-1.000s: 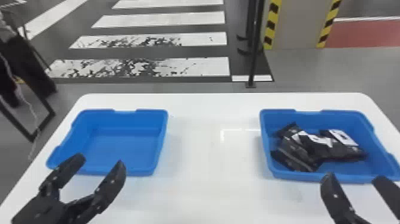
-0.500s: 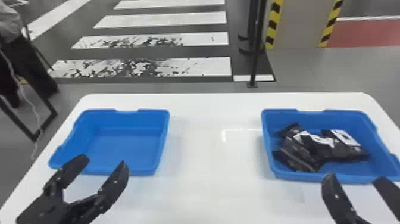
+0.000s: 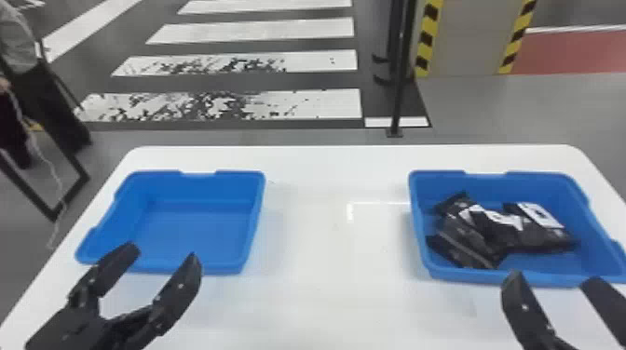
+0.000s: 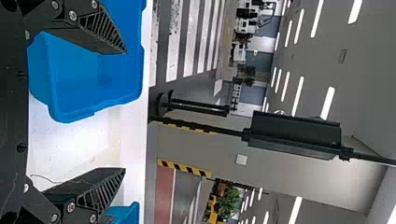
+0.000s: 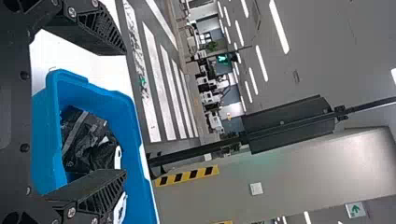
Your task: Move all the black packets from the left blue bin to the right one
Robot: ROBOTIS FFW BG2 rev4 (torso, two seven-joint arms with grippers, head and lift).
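White stripes of a crosswalk [image 3: 261, 104] cross the dark floor behind a white table [image 3: 326, 288]. At the crosswalk's right end stands a black pole [image 3: 404, 60], and next to it a grey pillar [image 3: 470, 37] edged in yellow and black bands, with a red floor patch [image 3: 573, 51] to its right. Rows of lights [image 4: 301, 95] line the ceiling in the wrist views.

The left gripper [image 3: 160, 257] is open, its fingers well apart with nothing between them. In the head view its fingertips overlap the near side of the left bin [image 3: 200, 228]. The right gripper [image 3: 553, 279] is open and empty too, its tips at the near edge of the right bin [image 3: 452, 273] in that view.

Both bins are blue, shallow and upright on the table, one toward each side, with a wide bare stretch of white between them. The left bin is empty; its floor and walls show plain blue.

The black packets [image 3: 493, 232] are in the right bin, heaped together and partly overlapping. Some lie slanted near the bin's left wall, and others spread toward the middle, white labels facing up. How many there are cannot be told from the pile. The right wrist view shows them too, creased and glossy, with one finger in front of part of the heap.

Off to the left of the table, a black frame [image 3: 70, 198] stands on the floor, with a pale cable [image 3: 53, 174] hanging beside it.
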